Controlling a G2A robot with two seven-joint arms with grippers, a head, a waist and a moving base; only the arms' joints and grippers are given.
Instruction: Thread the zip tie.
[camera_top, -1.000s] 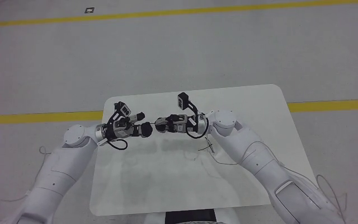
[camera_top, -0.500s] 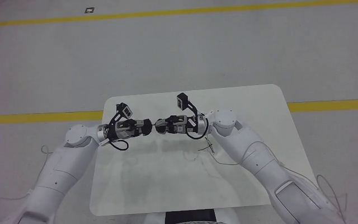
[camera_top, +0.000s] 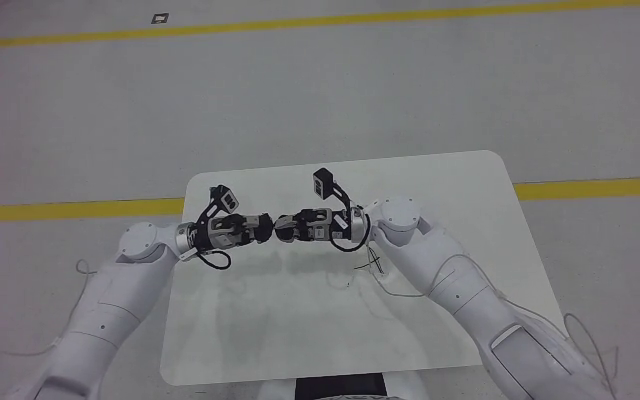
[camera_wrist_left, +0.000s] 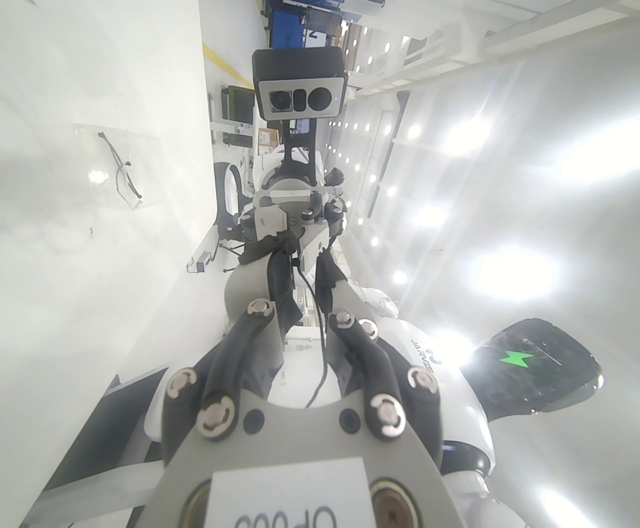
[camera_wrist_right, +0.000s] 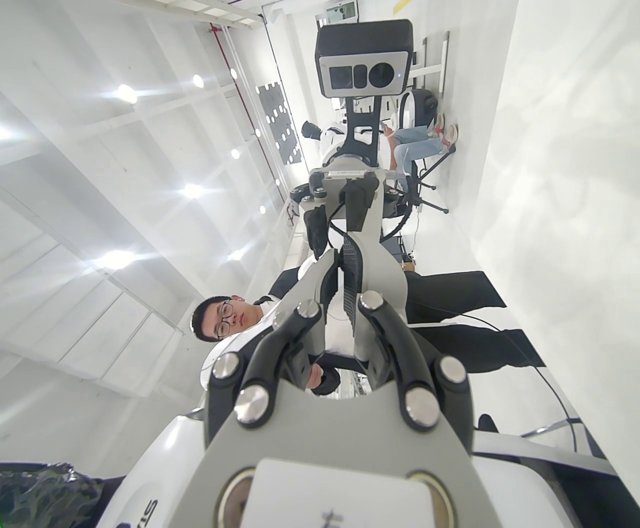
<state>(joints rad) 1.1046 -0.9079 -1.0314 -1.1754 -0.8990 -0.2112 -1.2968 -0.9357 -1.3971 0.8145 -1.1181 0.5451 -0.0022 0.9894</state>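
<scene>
- Zip tie (camera_wrist_left: 325, 362): a thin black plastic strand with a slight curve. It's up in the air between the right end effector (camera_top: 281, 226) and the left end effector (camera_top: 264, 228), not lying on the desk.
- Right end effector has its pads (camera_wrist_right: 352, 272) pressed together, pinching one end of the zip tie. One pad has a ribbed black face and the finger beside it is white with a dark lining.
- Left end effector: honestly can't tell if it's gripping. The strand runs into it and disappears behind its grey base plate (camera_wrist_left: 300, 440).
- The two end effectors sit nose to nose, pretty much touching. They're over the far-left part of the desk (camera_top: 450, 190), nearer the far edge than the near one and well apart from the right edge.
- The desk is a plain white matte top with rounded corners.
- A clear plastic bag (camera_wrist_left: 145, 170) lies flat toward the middle of the desk, just beside the right arm and well apart from every edge. There are a few thin black strands (camera_top: 371, 262) inside it.
- A tiny dark speck (camera_top: 347, 284) sits near the bag on its near side.
- The floor (camera_top: 320, 100) around the desk is pale grey, with yellow stripes (camera_top: 300, 22) painted across it.
</scene>
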